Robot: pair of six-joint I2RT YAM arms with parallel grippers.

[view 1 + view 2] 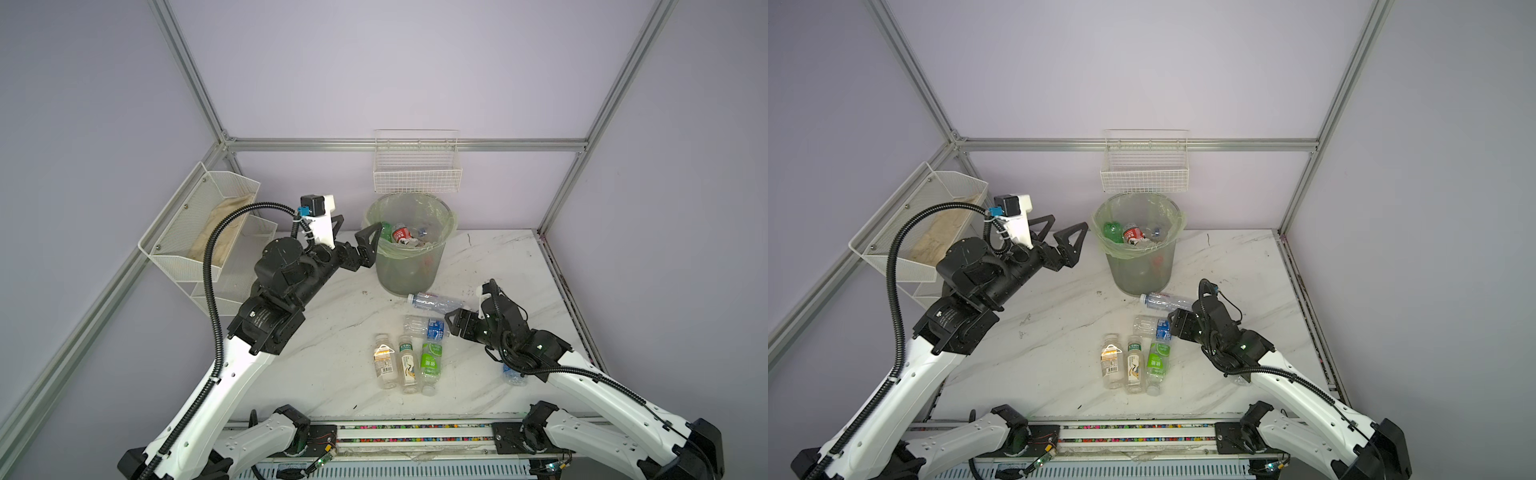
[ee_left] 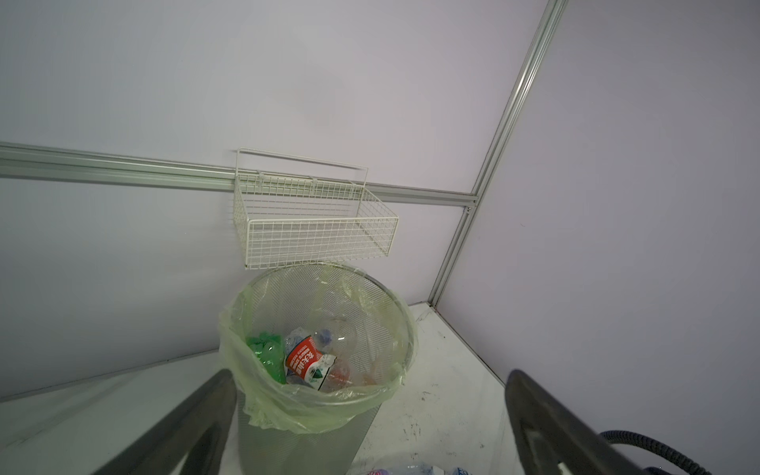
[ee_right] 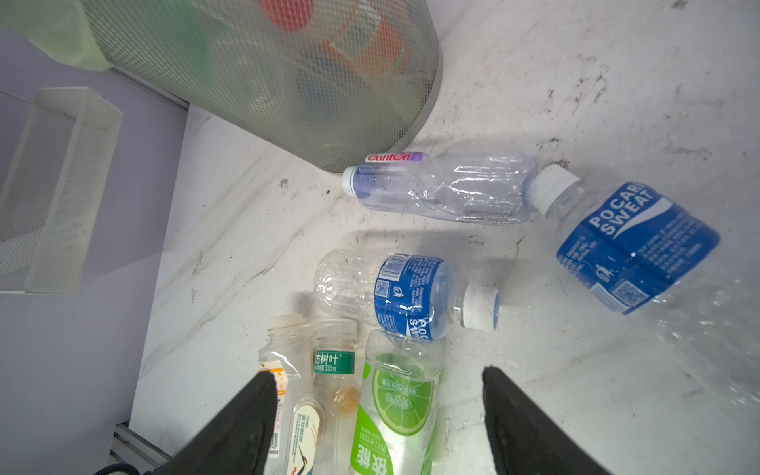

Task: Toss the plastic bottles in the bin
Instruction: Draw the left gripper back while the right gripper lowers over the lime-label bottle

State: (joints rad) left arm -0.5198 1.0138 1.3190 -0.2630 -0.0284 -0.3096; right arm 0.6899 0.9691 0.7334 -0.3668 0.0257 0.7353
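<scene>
Bottles point(image 1: 431, 361) on scuffed white marble tbl point(image 1: 332, 340); lilac walls point(image 1: 395, 62), alu frame point(image 1: 407, 144).

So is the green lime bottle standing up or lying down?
Lying down. The lime bottle rests on its side, flat on the table.

Wire basket point(image 1: 417, 178), mesh shelf point(image 1: 183, 224), marble tabletop point(image 1: 332, 374)

My cameras
Top views overlook the whole desk point(image 1: 332, 365); both wrist views sit close, looking beyond their jaws, sharing the bin point(image 2: 288, 448).
</scene>
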